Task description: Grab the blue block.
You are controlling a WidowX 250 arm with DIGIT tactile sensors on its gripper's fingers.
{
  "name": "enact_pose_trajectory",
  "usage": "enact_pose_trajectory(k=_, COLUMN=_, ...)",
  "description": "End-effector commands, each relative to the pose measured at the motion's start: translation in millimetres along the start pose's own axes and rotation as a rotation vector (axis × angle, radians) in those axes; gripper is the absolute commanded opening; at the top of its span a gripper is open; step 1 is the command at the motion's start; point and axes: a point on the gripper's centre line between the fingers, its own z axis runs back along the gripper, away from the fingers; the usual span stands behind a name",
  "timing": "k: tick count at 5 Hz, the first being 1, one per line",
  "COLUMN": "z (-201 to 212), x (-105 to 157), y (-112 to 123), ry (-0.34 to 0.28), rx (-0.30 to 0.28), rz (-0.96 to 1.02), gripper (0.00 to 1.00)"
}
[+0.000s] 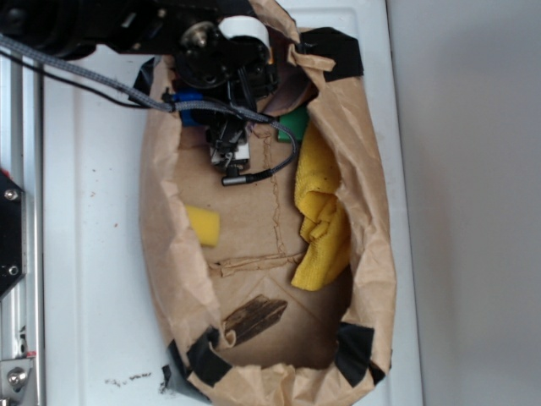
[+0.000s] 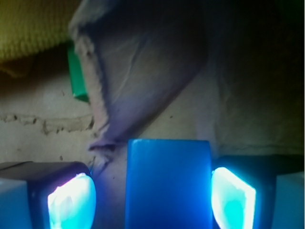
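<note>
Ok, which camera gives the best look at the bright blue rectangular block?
The wrist view. There the bright blue rectangular block fills the lower middle, standing between the gripper fingers with a gap on each side. In the exterior view only a sliver of the block shows, mostly hidden under the arm inside the brown paper bag.

Black arm [image 1: 127, 30], grey braided cable [image 1: 84, 72], glowing pads [image 2: 71, 202].
</note>
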Motion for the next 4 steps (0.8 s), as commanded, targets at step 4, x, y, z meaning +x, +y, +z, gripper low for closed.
enact_pose_trajectory(k=4, z=66.2, x=-7.1, y=-30.0, ry=-0.040, rx=-0.097, rz=0.028, gripper=0.00)
